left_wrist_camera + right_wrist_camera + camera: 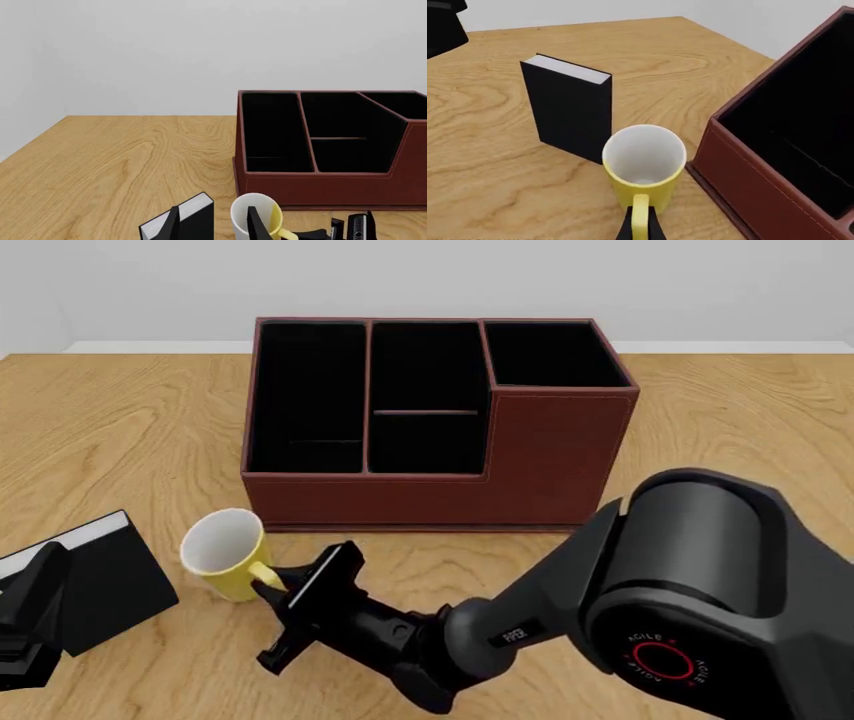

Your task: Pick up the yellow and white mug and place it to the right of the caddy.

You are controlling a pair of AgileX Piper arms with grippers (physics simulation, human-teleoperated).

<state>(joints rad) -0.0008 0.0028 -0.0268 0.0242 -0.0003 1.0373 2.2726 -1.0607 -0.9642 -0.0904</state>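
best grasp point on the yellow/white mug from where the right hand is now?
Probably the loop handle. The yellow and white mug stands upright in front of the caddy, handle turned toward the right hand, which already sits right at it. Come in low from the near right and pinch across the handle. The book flanks the mug's left, so the rim is less inviting.

left gripper [20, 625]: cut off by front view's edge, jaw state unreadable | right gripper [310, 605]: fingertips hidden behind its body | reddish-brown leather-look rectangular caddy [774, 165]: cropped in right wrist view
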